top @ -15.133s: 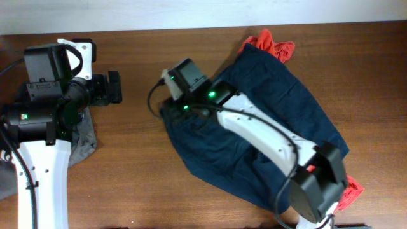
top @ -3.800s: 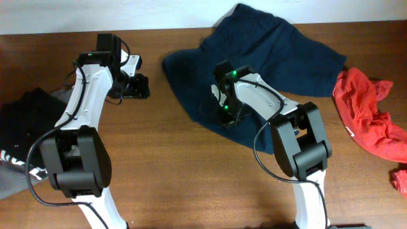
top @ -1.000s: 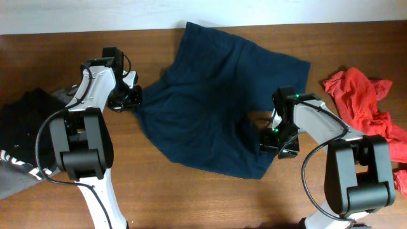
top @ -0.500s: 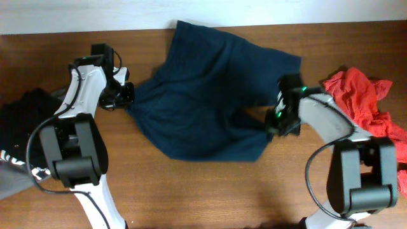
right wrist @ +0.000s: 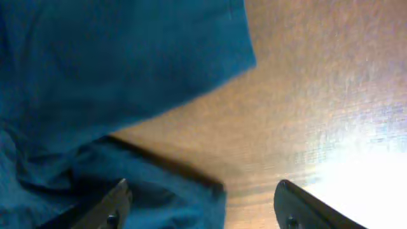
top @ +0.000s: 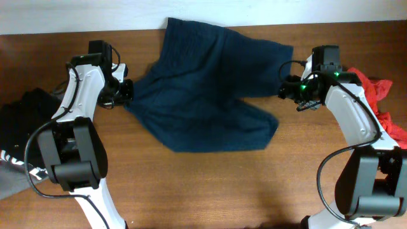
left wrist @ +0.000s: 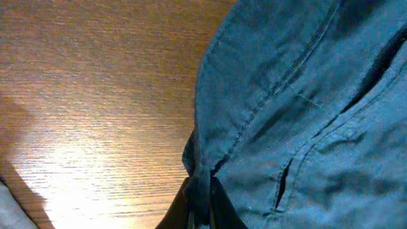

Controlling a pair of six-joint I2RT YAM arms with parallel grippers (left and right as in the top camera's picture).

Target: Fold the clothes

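A dark blue garment (top: 203, 95) lies spread across the middle of the wooden table. My left gripper (top: 127, 95) is shut on its left edge. In the left wrist view the fingertips (left wrist: 202, 207) pinch a bunched fold of the blue fabric (left wrist: 305, 95). My right gripper (top: 287, 89) hovers at the garment's right edge and stands open. Its two fingers (right wrist: 117, 203) are spread wide, with nothing gripped between them (right wrist: 203, 210). Blue cloth (right wrist: 95, 63) lies below the left finger and bare wood below the right one.
A crumpled red cloth (top: 381, 89) lies at the right edge, partly behind the right arm. Black clothing (top: 22, 121) and a grey piece (top: 6, 184) sit at the left edge. A white wall borders the table's far side.
The right gripper shut briefly, then opened, and has moved toward the far right of the garment. The garment has shifted left and flattened, with the left gripper now holding its edge.
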